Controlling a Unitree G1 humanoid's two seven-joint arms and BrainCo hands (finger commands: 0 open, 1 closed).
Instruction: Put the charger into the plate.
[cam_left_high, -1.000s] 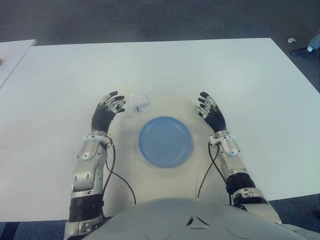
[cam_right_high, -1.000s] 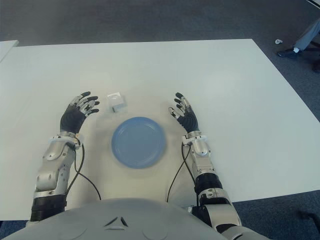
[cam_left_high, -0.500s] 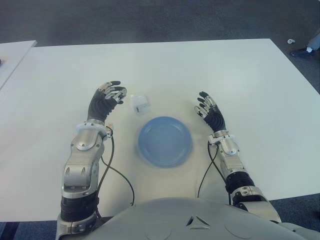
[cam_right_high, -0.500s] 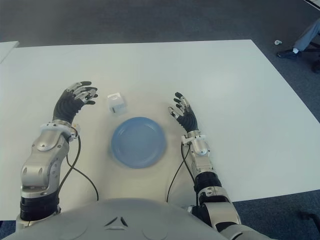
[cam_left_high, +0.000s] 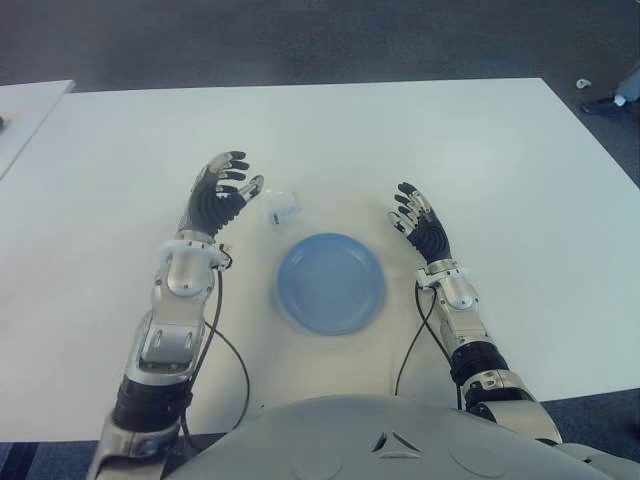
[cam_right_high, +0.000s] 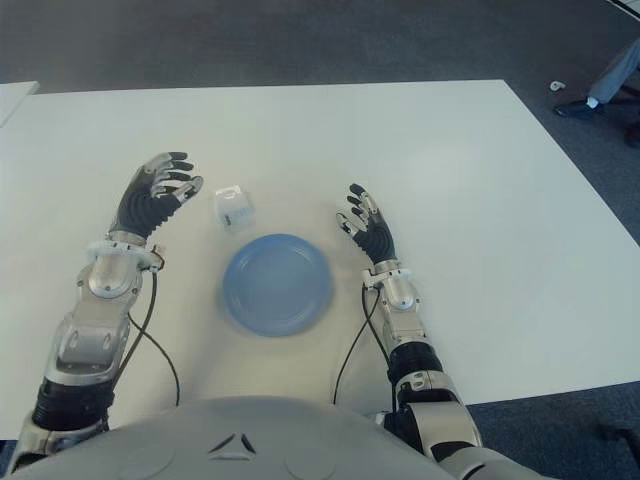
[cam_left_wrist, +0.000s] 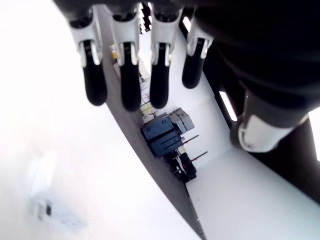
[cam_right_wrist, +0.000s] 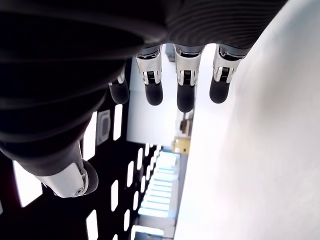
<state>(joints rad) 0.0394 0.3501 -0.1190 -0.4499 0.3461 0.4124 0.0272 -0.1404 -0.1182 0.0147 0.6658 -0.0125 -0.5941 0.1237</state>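
Observation:
A small white charger (cam_left_high: 281, 207) lies on the white table (cam_left_high: 400, 140), just beyond the far left rim of a round blue plate (cam_left_high: 331, 283). My left hand (cam_left_high: 222, 190) hovers a little to the left of the charger with its fingers spread and holds nothing. In the left wrist view the charger (cam_left_wrist: 52, 211) shows below the extended fingers (cam_left_wrist: 124, 75). My right hand (cam_left_high: 420, 222) shows to the right of the plate, fingers relaxed and holding nothing.
A second white table edge (cam_left_high: 25, 110) shows at the far left. Dark carpet lies beyond the table, with a person's shoe (cam_left_high: 605, 102) at the far right.
My left hand has lifted, moved forward and turned toward the charger, its fingers still spread. The charger, the plate and my right hand have not moved.

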